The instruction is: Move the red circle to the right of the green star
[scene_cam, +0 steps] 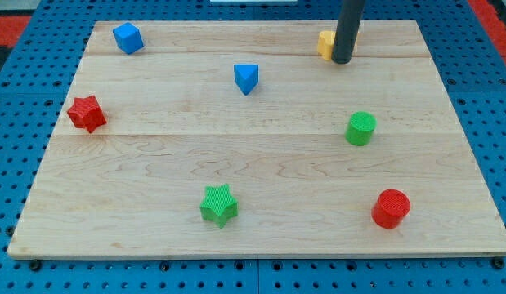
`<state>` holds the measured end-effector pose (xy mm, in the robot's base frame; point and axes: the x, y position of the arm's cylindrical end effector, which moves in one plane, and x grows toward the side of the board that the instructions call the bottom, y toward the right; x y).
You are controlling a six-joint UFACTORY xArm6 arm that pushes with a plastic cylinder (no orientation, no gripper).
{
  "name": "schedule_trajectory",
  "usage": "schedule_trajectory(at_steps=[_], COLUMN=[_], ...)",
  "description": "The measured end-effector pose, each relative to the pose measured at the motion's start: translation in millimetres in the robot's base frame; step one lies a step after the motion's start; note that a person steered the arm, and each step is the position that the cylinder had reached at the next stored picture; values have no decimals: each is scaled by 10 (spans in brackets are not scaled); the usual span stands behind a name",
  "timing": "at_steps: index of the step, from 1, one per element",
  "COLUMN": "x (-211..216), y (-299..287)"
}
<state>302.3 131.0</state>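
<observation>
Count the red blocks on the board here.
2: a red star near the view's left edge, and a red circle at the view's bottom right. None seems hidden.

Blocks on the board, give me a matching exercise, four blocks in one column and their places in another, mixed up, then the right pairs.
Blocks:
1. red circle
2. green star
3. blue cube
4. red star

Places:
A. the view's top left corner
B. the view's bottom right
C. the view's left edge, about mid-height
D. the view's bottom, left of centre

Pairs: 1-B, 2-D, 3-A, 4-C.

My tip is at the view's top right, touching or just in front of a yellow block, far from all four.
</observation>
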Motion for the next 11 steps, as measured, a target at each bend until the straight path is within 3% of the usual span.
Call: schedule_trajectory(at_steps=[4,5,6,7,8,9,10,11], x=[248,564,146,381,1273,2361,2826,2534], y=[-258,-696,-789,132,1015,1100,932,231])
